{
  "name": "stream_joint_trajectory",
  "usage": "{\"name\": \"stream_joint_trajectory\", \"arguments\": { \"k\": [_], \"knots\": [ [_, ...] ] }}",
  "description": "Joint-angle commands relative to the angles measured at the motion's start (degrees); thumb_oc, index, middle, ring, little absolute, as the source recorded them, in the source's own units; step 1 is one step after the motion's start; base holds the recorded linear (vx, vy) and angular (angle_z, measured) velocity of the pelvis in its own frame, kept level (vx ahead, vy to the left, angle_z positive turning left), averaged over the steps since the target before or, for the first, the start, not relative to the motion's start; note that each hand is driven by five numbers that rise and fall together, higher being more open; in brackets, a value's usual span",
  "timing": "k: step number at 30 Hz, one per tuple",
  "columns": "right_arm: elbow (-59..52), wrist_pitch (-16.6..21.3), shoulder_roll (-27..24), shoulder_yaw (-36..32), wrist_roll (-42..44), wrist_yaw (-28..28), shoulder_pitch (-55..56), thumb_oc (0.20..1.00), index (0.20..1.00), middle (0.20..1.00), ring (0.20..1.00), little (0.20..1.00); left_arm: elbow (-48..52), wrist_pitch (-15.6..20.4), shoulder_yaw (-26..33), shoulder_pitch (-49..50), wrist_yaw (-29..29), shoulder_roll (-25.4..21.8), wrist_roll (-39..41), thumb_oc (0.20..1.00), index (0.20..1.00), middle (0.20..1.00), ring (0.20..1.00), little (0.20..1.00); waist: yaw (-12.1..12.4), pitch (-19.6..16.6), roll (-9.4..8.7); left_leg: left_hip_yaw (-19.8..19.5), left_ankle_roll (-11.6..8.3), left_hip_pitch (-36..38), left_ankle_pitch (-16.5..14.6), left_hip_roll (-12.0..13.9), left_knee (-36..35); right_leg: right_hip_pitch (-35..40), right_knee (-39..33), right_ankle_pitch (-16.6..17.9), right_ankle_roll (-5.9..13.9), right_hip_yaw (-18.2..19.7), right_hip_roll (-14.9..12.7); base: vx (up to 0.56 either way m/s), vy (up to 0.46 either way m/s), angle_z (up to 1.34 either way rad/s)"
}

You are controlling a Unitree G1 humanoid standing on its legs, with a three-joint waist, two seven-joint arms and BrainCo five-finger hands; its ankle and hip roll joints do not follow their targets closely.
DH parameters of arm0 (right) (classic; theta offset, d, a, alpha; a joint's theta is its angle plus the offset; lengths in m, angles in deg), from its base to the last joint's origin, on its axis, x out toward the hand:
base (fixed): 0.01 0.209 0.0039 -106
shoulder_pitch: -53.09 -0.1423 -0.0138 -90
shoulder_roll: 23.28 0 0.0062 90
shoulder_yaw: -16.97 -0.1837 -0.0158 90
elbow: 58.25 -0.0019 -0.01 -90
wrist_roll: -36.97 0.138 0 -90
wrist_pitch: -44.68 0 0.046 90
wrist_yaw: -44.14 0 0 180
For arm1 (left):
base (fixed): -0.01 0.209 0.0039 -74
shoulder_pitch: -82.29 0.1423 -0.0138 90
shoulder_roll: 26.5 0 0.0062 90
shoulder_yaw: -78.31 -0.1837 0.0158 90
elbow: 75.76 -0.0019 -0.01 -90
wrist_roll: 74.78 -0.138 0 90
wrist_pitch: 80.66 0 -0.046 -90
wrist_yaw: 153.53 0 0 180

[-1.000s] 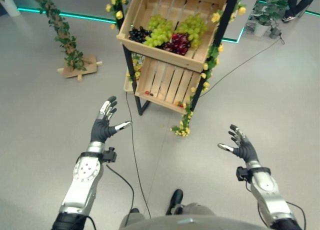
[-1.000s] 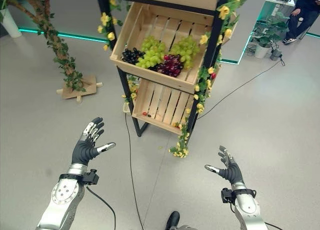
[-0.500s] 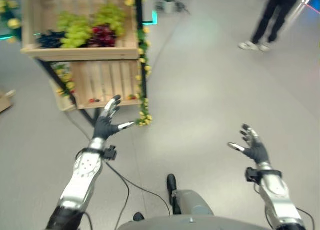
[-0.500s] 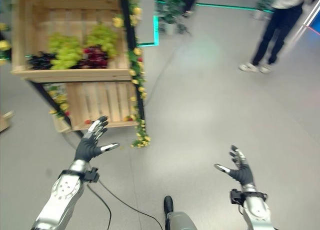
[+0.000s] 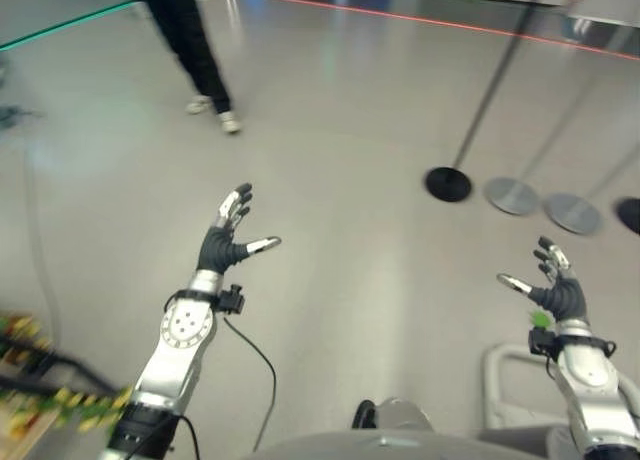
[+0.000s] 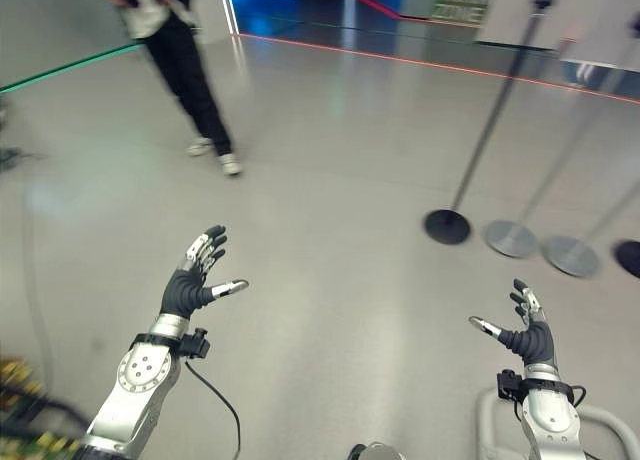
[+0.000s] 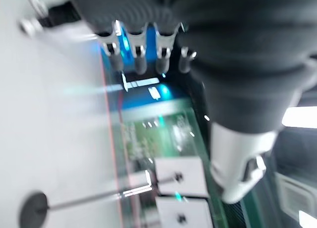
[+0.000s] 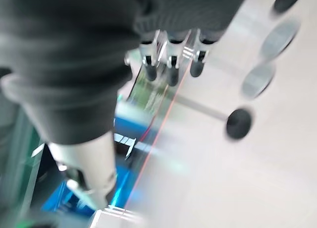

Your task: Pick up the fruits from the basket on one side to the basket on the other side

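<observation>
Presently listed: left hand (image 5: 222,248), raised over bare floor, fingers (image 5: 237,199) straight and spread, thumb held out to the side, nothing grasped; dark ribbed cover over the back and wrist, silver segments with dark tips. Right hand (image 5: 556,292), likewise raised, fingers (image 6: 522,298) released and fanned, thumb apart, nothing held. Floor (image 5: 340,170): smooth, pale grey, glossy, with soft reflections; a red line is seen running across its far side and a green-lit strip at the far left. Barrier posts: one thin dark pole (image 6: 496,102) on a round black base (image 6: 447,226), tilted in view; further round bases, two grey discs (image 5: 513,195) and a dark one at the view's right edge, are set on the floor just beside one another. Person (image 6: 187,68): dark trousers, light shoes, standing well apart from both hands on the far left. Yellow flowers and green leaves (image 5: 30,405) are glimpsed at the lower left corner, with dark bars of a stand beside them; whether a basket or fruit lies there cannot be told. Light grey rounded frame (image 5: 510,380) is noted at the lower right, near the right arm.
</observation>
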Motion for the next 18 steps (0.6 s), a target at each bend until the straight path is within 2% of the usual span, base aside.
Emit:
{"name": "stream_joint_trajectory", "arguments": {
  "k": [1,2,3,4,5,6,7,8,9,10,11,12,13,14,15,16,18],
  "knots": [
    [-5.1,3.2,-2.4,0.5,1.8,1.0,-5.4,1.0,1.0,1.0,1.0,1.0,3.3,2.2,-1.5,-1.5,-0.4,0.0,1.7,1.0,1.0,1.0,1.0,1.0,3.6,4.4,-2.86,-17.7,0.07,-6.7,2.0,-9.5,8.6,6.2,-12.6,5.9,8.32,7.3,-1.6,0.13,-0.118,-1.94],
    [-4.9,3.1,-2.5,1.1,1.8,0.6,-5.4,1.0,1.0,1.0,1.0,1.0,3.6,2.4,-1.8,-1.7,-0.1,0.2,1.7,1.0,1.0,1.0,1.0,1.0,4.3,4.7,-3.24,-19.4,0.64,-8.9,2.0,-10.8,8.0,7.4,-13.4,6.3,8.46,9.4,-0.9,0.05,-0.058,-2.09],
    [-4.8,3.1,-2.5,1.1,1.8,0.6,-5.4,1.0,1.0,1.0,1.0,1.0,3.6,2.4,-1.8,-1.7,0.0,0.2,1.7,1.0,1.0,1.0,1.0,1.0,4.4,4.6,-3.48,-19.2,0.83,-9.0,2.3,-11.0,7.8,7.2,-13.6,6.6,8.47,9.5,-1.1,0.27,-0.07,-1.43],
    [-5.1,2.8,-2.3,0.4,1.7,0.2,-3.4,1.0,1.0,1.0,1.0,1.0,4.1,2.4,-2.2,-2.2,0.7,0.4,2.6,1.0,1.0,1.0,1.0,1.0,5.0,4.8,-4.13,-21.9,2.27,-14.4,1.3,-8.6,5.0,9.5,-13.8,5.3,9.11,13.5,-0.4,0.2,-0.033,-1.36],
    [-5.2,2.8,-2.3,0.3,1.7,0.2,-3.3,1.0,1.0,1.0,1.0,1.0,4.1,2.4,-2.2,-2.2,0.7,0.4,2.6,1.0,1.0,1.0,1.0,1.0,5.1,4.7,-4.25,-21.8,2.41,-14.5,1.6,-8.8,4.8,9.3,-13.9,5.5,9.09,13.5,-0.5,0.3,-0.01,-1.14],
    [-4.9,2.9,-2.1,0.3,1.8,0.4,-3.3,1.0,1.0,1.0,1.0,1.0,4.0,2.4,-2.6,-2.7,0.4,0.4,2.5,1.0,1.0,1.0,1.0,1.0,5.6,5.0,-4.29,-24.3,2.66,-16.3,1.2,-10.3,2.0,10.2,-13.9,5.3,9.24,14.7,-0.4,0.18,0.11,-1.02],
    [-4.3,2.9,-2.0,1.1,1.8,0.6,-3.7,1.0,1.0,1.0,1.0,1.0,3.8,2.3,-2.8,-3.0,-0.1,0.3,2.2,1.0,1.0,1.0,1.0,1.0,6.7,5.3,-3.69,-29.5,2.78,-17.3,0.1,-12.8,-4.3,10.9,-14.1,4.8,9.77,17.0,0.4,0.35,0.267,-1.34],
    [-3.2,3.0,-2.4,2.8,1.0,0.6,-4.7,1.0,1.0,1.0,1.0,1.0,4.0,2.3,-2.7,-3.0,-0.7,0.2,1.6,1.0,1.0,1.0,1.0,1.0,8.8,5.6,-2.57,-39.7,1.69,-16.0,3.2,-15.6,-17.5,11.2,-13.7,4.5,10.44,22.4,1.8,0.36,0.293,-1.24],
    [-2.5,3.1,-2.6,3.5,0.8,0.5,-5.0,1.0,1.0,1.0,1.0,1.0,4.2,2.4,-2.7,-2.9,-0.9,0.0,1.4,1.0,1.0,1.0,1.0,1.0,9.6,5.6,-2.18,-44.5,1.12,-15.9,4.4,-15.9,-20.1,11.6,-13.5,3.9,10.58,24.9,2.4,0.26,0.203,-1.46],
    [-2.4,3.2,-2.7,3.6,0.8,0.6,-5.1,1.0,1.0,1.0,1.0,1.0,4.2,2.4,-2.6,-2.9,-0.9,0.1,1.4,1.0,1.0,1.0,1.0,1.0,9.5,5.6,-2.17,-44.5,1.04,-15.6,4.5,-15.9,-20.6,11.6,-13.4,3.8,10.51,24.9,2.4,0.2,0.103,-1.94],
    [-2.5,3.1,-3.1,4.0,0.6,0.5,-5.4,1.0,1.0,1.0,1.0,1.0,4.4,2.4,-2.4,-2.5,-1.2,-0.2,1.1,1.0,1.0,1.0,1.0,1.0,10.0,5.7,-1.74,-48.3,0.38,-16.1,5.9,-16.4,-22.3,12.0,-13.0,3.3,10.63,27.1,3.1,0.18,0.137,-1.92],
    [-2.1,3.0,-3.4,4.3,0.7,0.3,-5.7,1.0,1.0,1.0,1.0,1.0,4.5,2.4,-2.3,-2.3,-1.2,-0.4,0.9,1.0,1.0,1.0,1.0,1.0,9.8,5.5,-1.39,-50.4,-0.21,-16.5,6.6,-16.9,-22.8,12.5,-12.8,2.7,10.99,28.8,3.3,0.26,0.318,-1.62],
    [-2.1,2.7,-3.6,4.6,1.1,-0.8,-5.6,1.0,1.0,1.0,1.0,1.0,4.5,2.5,-1.7,-1.7,-1.2,-0.4,1.3,1.0,1.0,1.0,1.0,1.0,9.4,5.1,-1.08,-49.9,0.27,-15.6,4.5,-17.8,-21.9,12.5,-11.3,1.9,11.55,31.1,2.7,0.17,0.266,-0.71],
    [-2.1,2.6,-3.6,4.7,1.2,-0.9,-5.6,1.0,1.0,1.0,1.0,1.0,4.4,2.6,-1.6,-1.6,-1.1,-0.4,1.3,1.0,1.0,1.0,1.0,1.0,9.6,5.2,-1.14,-49.6,0.39,-15.5,4.1,-17.9,-21.4,12.6,-11.1,1.7,11.63,31.4,2.6,0.2,0.429,-1.23],
    [-1.9,2.0,-3.6,4.1,0.6,-1.5,-4.7,1.0,1.0,1.0,1.0,1.0,4.5,2.2,-2.0,-2.0,-0.6,-0.8,1.4,1.0,1.0,1.0,1.0,1.0,8.6,4.8,-0.96,-48.0,0.88,-15.0,2.9,-19.2,-20.4,12.8,-11.2,2.1,13.13,32.2,0.6,0.12,0.26,-1.31],
    [-2.0,1.9,-3.6,4.0,0.6,-1.5,-4.7,1.0,1.0,1.0,1.0,1.0,4.4,2.3,-2.0,-2.1,-0.6,-0.8,1.4,1.0,1.0,1.0,1.0,1.0,8.9,4.8,-1.04,-47.7,1.0,-14.9,2.8,-19.3,-20.3,12.8,-11.2,2.1,13.23,32.5,0.5,0.15,0.367,-1.41],
    [-2.2,1.1,-3.0,4.0,0.0,-2.6,-4.2,1.0,1.0,1.0,1.0,1.0,4.7,2.2,-1.8,-1.7,-0.2,-1.3,1.3,1.0,1.0,1.0,1.0,1.0,9.0,4.1,-1.31,-45.0,2.82,-13.4,1.2,-20.4,-20.9,11.9,-10.9,3.0,15.28,33.9,-1.6,0.09,0.295,-0.82]
  ]
}}
